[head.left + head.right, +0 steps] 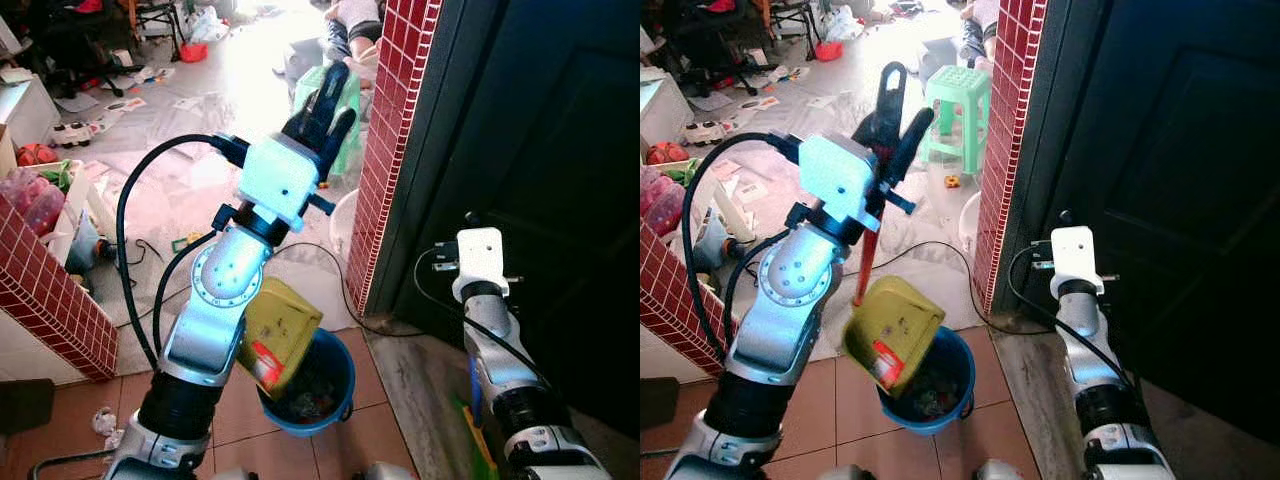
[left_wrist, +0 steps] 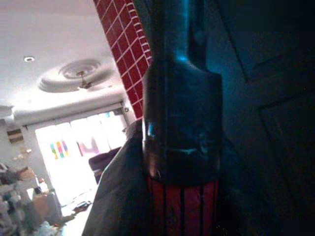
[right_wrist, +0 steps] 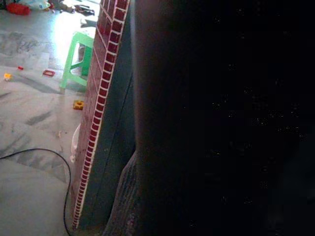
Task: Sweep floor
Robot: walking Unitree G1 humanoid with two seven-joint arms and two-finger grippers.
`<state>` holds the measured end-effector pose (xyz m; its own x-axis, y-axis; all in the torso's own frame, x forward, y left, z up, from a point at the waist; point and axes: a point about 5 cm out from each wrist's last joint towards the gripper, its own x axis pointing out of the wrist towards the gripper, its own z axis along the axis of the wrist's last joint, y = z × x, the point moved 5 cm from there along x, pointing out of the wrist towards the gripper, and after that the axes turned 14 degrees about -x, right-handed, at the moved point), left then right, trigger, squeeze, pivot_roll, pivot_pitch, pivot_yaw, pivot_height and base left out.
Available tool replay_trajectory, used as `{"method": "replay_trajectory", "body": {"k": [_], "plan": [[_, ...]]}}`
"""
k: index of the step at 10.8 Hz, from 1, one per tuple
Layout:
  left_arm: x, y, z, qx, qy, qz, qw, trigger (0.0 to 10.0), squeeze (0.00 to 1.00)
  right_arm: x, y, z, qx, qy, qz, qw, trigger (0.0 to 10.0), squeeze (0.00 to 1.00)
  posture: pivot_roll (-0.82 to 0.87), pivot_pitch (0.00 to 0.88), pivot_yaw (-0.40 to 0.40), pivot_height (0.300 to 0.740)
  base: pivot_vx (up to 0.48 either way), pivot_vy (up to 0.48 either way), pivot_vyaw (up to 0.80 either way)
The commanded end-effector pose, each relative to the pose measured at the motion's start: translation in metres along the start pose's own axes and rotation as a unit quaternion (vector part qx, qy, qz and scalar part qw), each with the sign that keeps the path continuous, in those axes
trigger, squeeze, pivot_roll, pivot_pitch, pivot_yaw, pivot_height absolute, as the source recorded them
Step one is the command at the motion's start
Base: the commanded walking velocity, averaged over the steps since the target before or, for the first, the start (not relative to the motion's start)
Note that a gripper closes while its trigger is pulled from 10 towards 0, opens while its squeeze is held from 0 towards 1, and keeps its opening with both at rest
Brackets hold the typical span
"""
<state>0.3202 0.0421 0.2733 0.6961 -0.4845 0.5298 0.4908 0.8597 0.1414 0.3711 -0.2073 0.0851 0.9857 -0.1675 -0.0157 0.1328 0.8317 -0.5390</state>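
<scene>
The left gripper (image 1: 892,128) is raised high and clenched around the black-capped top of a red handle (image 1: 868,255), which runs down to a yellow dustpan (image 1: 892,330) tilted mouth-down over a blue bucket (image 1: 958,385) on the tiled floor (image 1: 840,400). Debris lies in the bucket. Judgement: the step in hand is emptying swept dirt from the dustpan into the bucket; the next move calls for levelling the dustpan, drawing it off the bucket rim and bringing it back to the floor without spilling. The right arm (image 1: 1085,340) stands idle near the dark door (image 1: 1180,200); whether its gripper is released or closed cannot be told. Edges: a red brick pillar (image 1: 1005,150) stands just beside the bucket, with a black cable (image 1: 930,248) trailing along the floor at its foot, and a second brick wall (image 1: 50,300) flanks the left side. Open room lies ahead through the gap, though a green stool (image 1: 958,110) and scattered litter occupy it, and a person's legs (image 1: 352,30) show beyond.
</scene>
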Motion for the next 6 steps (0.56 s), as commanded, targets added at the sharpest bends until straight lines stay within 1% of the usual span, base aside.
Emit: {"method": "replay_trajectory", "body": {"k": [1, 2, 3, 4, 5, 6], "plan": [[0.004, 0.009, 0.007, -0.072, -0.009, 0.035, 0.997, 10.0, 0.0, 0.006, -0.006, 0.011, -0.007, -0.021, -0.008, 1.0, 10.0, 0.0, -0.09, 0.0, -0.005, 0.74, 0.0, 0.0, 0.0], [0.005, 0.018, 0.007, -0.047, -0.01, 0.05, 0.998, 10.0, 0.0, 0.006, -0.006, 0.012, -0.007, -0.022, -0.008, 1.0, 10.0, 0.0, -0.09, 0.0, -0.003, 0.74, 0.0, 0.0, 0.0], [0.005, 0.024, 0.005, -0.051, -0.006, 0.062, 0.997, 10.0, 0.0, 0.006, -0.005, 0.011, -0.006, -0.022, -0.007, 1.0, 10.0, 0.0, -0.09, 0.0, -0.002, 0.74, 0.0, 0.0, 0.0], [0.005, 0.012, 0.01, 0.007, -0.022, 0.015, 1.0, 10.0, 0.0, 0.006, -0.004, 0.011, -0.006, -0.022, -0.007, 1.0, 10.0, 0.0, -0.09, 0.0, -0.002, 0.74, 0.0, 0.0, 0.0], [0.005, 0.014, 0.013, 0.004, -0.027, 0.025, 0.999, 10.0, 0.0, 0.007, -0.004, 0.012, -0.006, -0.023, -0.007, 1.0, 10.0, 0.0, -0.09, 0.0, 0.001, 0.74, 0.0, 0.0, 0.0], [0.007, 0.012, 0.015, 0.006, -0.031, 0.02, 0.999, 10.0, 0.0, 0.008, -0.003, 0.015, -0.004, -0.03, -0.003, 1.0, 10.0, 0.0, -0.09, 0.0, 0.003, 0.74, 0.0, 0.0, 0.0]]}}
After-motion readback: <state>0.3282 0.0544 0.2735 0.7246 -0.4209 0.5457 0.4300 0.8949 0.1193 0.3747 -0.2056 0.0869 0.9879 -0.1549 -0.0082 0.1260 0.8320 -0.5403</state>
